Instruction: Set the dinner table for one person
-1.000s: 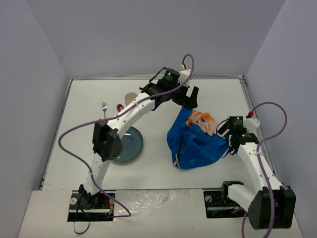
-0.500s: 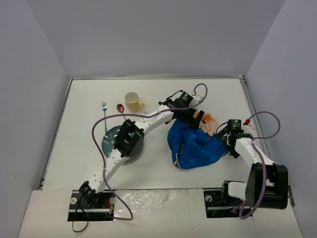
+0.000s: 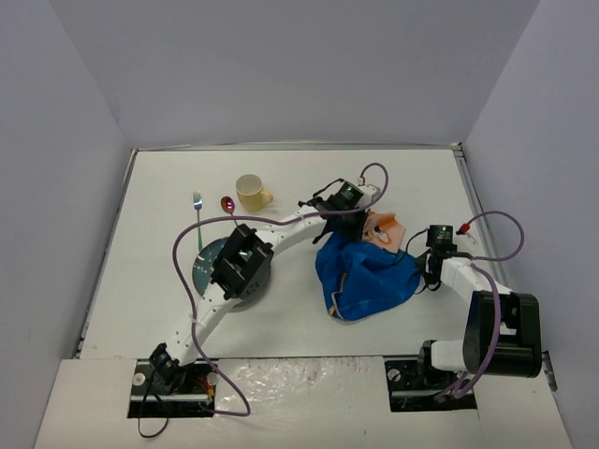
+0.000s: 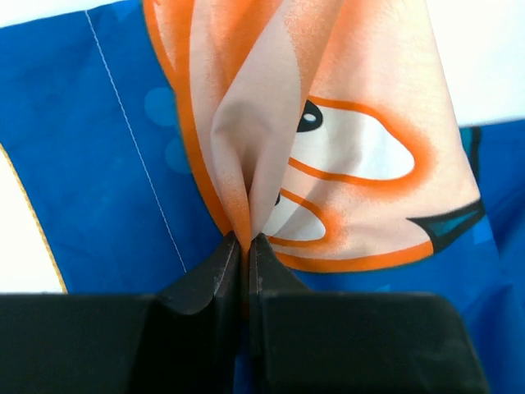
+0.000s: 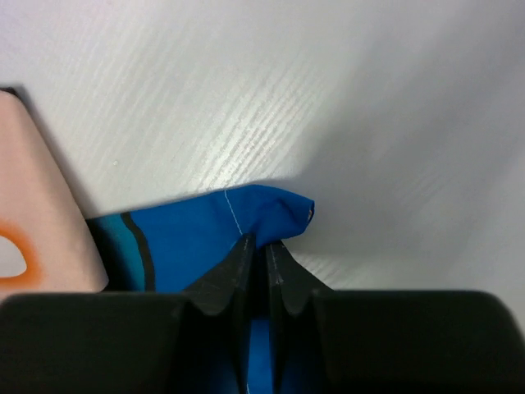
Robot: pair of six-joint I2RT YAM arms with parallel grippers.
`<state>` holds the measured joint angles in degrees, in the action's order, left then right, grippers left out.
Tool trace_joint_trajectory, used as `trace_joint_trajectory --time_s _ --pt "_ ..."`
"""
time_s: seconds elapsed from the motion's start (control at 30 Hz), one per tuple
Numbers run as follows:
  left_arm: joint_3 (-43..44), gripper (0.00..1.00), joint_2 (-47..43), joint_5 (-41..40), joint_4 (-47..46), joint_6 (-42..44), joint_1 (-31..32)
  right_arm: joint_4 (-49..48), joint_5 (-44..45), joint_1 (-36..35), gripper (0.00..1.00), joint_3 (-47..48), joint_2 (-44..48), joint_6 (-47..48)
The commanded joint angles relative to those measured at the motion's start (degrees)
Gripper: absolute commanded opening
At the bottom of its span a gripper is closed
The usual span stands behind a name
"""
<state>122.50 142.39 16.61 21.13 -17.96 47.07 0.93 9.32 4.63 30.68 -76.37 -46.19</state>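
A crumpled blue placemat [image 3: 365, 276] with an orange and peach cartoon print lies right of centre on the white dinner table [image 3: 309, 323]. My left gripper [image 3: 352, 219] reaches over its far edge. In the left wrist view that gripper [image 4: 244, 240] is shut on a raised fold of the placemat's [image 4: 353, 156] printed cloth. My right gripper [image 3: 426, 277] stands at the mat's right side. In the right wrist view the gripper [image 5: 261, 242] is shut on a blue corner of the placemat [image 5: 205, 226], with bare table [image 5: 287, 98] beyond it.
A yellow cup [image 3: 250, 192], a pink spoon [image 3: 226, 203] and a fork [image 3: 197, 215] lie at the back left. A teal plate [image 3: 208, 267] sits partly under the left arm's elbow. Grey walls enclose the table on three sides.
The left arm swung in from the back and came down onto the placemat. The right gripper lowered onto the mat's right corner. Both grippers went from open to shut on cloth.
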Motion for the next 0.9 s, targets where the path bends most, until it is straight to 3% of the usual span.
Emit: trace_joint_trajectory --time_s 0.0,0.23,0.47,0.53,0.6,0.7,0.77,0.87 --pt "-10.09 0.0 -14.11 -7.92 -3.31 -5.52 -4.71 2.88 2.54 1.52 0.0 3.86 -1.1 -1.46" --pt "-25.07 0.0 -30.16 -21.06 -1.35 -14.23 -7.34 4.23 5.65 4.93 0.0 18.79 -3.9 -3.21" --pt "-46.58 0.01 -41.39 -22.37 -7.27 -27.97 -4.81 4.2 7.53 8.35 0.0 31.16 -13.13 0.41" --pt "-49.54 0.14 -43.07 -22.41 -6.8 -29.23 -4.35 4.35 7.25 8.38 0.06 34.39 -17.79 3.82" --pt "-51.51 0.29 -44.41 -20.7 -6.46 -28.84 -4.18 4.68 6.51 8.38 0.2 37.09 -20.41 7.55" --pt "-50.56 0.66 -45.34 -19.31 -4.83 -24.96 -4.09 5.0 4.48 8.31 0.55 40.49 -21.74 13.03" --pt "-47.63 0.93 -45.71 -20.03 -3.3 -21.01 -4.09 4.79 2.64 7.87 0.7 41.82 -20.58 15.76" --pt "-41.53 0.97 -45.96 -22.7 -0.17 -16.17 -4.09 4.7 1.42 5.65 0.79 41.92 -15.97 18.16"
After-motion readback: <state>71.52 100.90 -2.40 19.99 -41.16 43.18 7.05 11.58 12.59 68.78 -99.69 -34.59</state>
